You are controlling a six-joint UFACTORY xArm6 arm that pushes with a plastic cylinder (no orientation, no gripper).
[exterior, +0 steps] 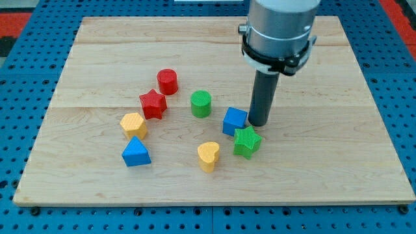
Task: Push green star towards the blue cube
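Observation:
The green star [247, 142] lies on the wooden board right of centre, touching the lower right corner of the blue cube [234, 121]. My tip [258, 123] stands just right of the blue cube and just above the green star, close to both. The rod hangs from the grey arm head at the view's top.
A green cylinder [201, 103] stands left of the blue cube. A red cylinder [168, 81], a red star [153, 104], a yellow hexagon [133, 123] and a blue triangle [136, 152] lie further left, and a yellow heart [208, 155] lies below. The board's edge [214, 200] runs along the bottom.

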